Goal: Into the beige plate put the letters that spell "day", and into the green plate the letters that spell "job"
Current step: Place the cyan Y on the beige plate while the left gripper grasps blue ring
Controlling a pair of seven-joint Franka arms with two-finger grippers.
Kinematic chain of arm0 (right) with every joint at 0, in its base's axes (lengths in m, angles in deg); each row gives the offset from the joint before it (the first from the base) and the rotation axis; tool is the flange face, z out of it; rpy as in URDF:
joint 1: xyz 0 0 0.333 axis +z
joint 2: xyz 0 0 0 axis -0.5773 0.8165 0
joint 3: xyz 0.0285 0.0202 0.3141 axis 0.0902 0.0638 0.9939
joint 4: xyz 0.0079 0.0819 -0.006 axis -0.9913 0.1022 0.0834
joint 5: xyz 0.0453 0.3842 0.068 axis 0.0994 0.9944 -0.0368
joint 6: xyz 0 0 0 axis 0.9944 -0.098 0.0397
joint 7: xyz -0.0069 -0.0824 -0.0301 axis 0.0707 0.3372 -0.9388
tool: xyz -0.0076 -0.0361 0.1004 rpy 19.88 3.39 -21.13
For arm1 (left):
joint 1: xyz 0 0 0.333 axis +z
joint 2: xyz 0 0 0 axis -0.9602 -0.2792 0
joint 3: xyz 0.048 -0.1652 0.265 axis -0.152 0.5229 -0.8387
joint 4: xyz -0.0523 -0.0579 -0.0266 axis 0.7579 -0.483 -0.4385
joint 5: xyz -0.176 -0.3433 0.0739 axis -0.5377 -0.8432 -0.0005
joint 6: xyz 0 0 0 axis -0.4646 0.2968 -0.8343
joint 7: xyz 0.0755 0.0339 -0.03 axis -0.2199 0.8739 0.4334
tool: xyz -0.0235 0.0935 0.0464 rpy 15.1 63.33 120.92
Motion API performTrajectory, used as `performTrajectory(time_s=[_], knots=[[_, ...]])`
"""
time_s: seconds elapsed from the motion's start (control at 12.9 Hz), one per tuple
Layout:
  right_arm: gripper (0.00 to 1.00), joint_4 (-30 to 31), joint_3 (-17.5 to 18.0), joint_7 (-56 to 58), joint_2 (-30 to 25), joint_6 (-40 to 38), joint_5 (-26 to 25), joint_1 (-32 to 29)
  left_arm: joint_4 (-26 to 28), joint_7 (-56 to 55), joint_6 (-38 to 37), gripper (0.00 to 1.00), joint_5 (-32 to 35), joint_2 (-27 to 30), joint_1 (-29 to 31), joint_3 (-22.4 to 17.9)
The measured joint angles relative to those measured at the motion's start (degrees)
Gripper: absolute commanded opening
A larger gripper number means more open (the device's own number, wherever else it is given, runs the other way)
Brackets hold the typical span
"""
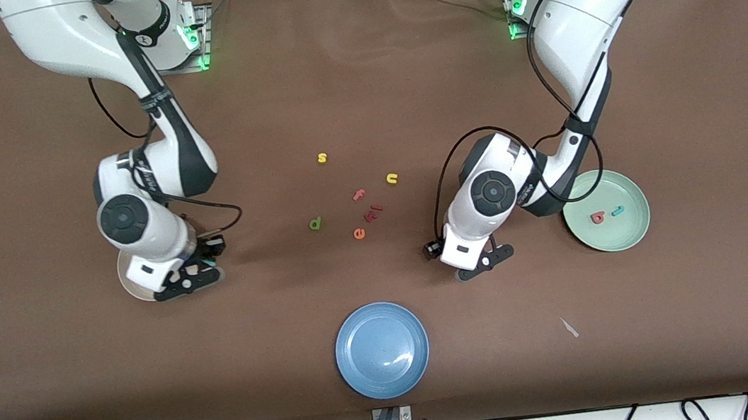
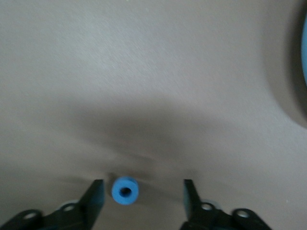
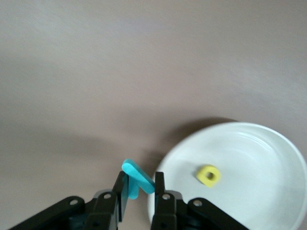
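Right gripper (image 3: pixel 139 188) jaws grip teal y (image 3: pixel 136 178) by beige plate (image 3: pixel 268 143) — left gripper (image 2: pixel 142 195) jaws apart round blue o (image 2: pixel 125 190).

White glossy arms, black joint bands, black looping cables, black two-finger hands, green base lights

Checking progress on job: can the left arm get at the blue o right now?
Probably yes. The left tool is low over the table with the blue o lying between its spread fingers, nothing blocking.

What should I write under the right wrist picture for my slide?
Right gripper pinching the teal y beside the beige plate holding the yellow a.
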Motion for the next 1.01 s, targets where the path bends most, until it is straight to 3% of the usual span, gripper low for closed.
performTrajectory(time_s=[0.15, 0.23, 0.31, 0.47, 0.54, 0.7, 1.01], knots=[[0.04, 5.46, -3.13, 5.23, -2.05, 3.74, 0.00, -0.17, -0.01, -0.05, -0.01, 0.54, 0.01, -0.39, -0.46, -0.62], [0.20, 7.85, -4.39, 7.63, -2.46, 5.84, 0.00, -0.30, -0.01, -0.01, -0.08, 0.54, 0.07, -0.60, -0.47, -1.13], [0.96, 10.12, -5.34, 9.77, -2.62, 8.32, 0.00, -0.37, -0.01, 0.01, -0.19, 0.54, 0.23, -0.74, -0.55, -1.49], [1.00, 12.96, -5.97, 11.00, -2.66, 11.53, 0.51, -0.43, -0.01, 0.01, -0.31, 0.54, 0.44, -0.82, -0.73, -1.84], [1.00, 13.17, -5.88, 10.46, -2.70, 11.63, 2.21, -0.35, -0.01, 0.02, -0.37, 0.48, 0.44, -0.83, -0.89, -1.88], [1.00, 12.99, -4.81, 6.06, -3.24, 11.30, 5.39, 0.06, 0.00, 0.01, -0.61, 0.47, 0.45, -0.91, -1.68, -2.09], [1.00, 11.16, 1.64, -12.49, -3.88, 11.08, 5.84, 1.06, -0.01, 0.01, -1.85, 0.47, 0.45, -1.16, -2.26, -2.37]])
